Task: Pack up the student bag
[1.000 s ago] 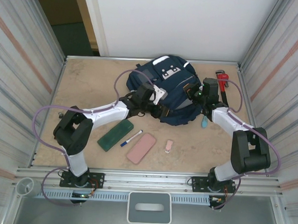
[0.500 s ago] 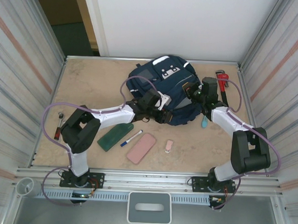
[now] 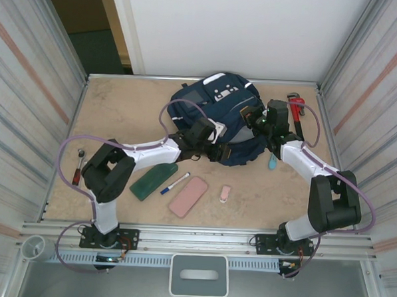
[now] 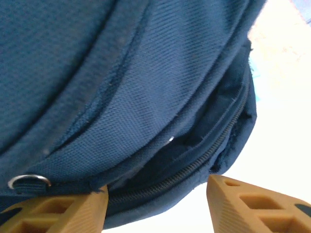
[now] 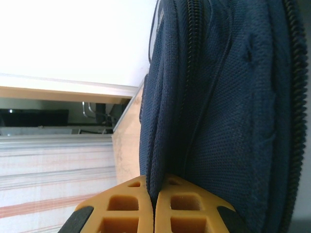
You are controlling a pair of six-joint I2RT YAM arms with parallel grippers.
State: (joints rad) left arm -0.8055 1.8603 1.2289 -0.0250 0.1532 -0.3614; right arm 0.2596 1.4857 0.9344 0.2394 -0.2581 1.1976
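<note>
The student bag (image 3: 217, 113), navy blue with white stripes and a grey patch, lies at the back middle of the table. My left gripper (image 3: 218, 149) is at its near edge. In the left wrist view this gripper (image 4: 156, 194) is open, and the bag's (image 4: 146, 97) zipped rim hangs between the jaws. The left finger (image 4: 73, 208) touches the fabric and the right one stands apart from it. My right gripper (image 3: 252, 118) is at the bag's right side. In the right wrist view it (image 5: 154, 187) is shut on a fold of the bag's (image 5: 228, 121) fabric.
In front of the bag lie a green case (image 3: 153, 179), a marker pen (image 3: 175, 182), a pink case (image 3: 188, 196) and a small pink eraser (image 3: 225, 193). A teal item (image 3: 272, 161) and a red pipe wrench (image 3: 296, 106) lie at the right. A red-handled tool (image 3: 77, 171) lies at the left.
My left arm has shifted slightly at the bag's near edge and its jaws have widened. The bag's near side has drawn back a little. The right gripper stays clamped on the fabric.
</note>
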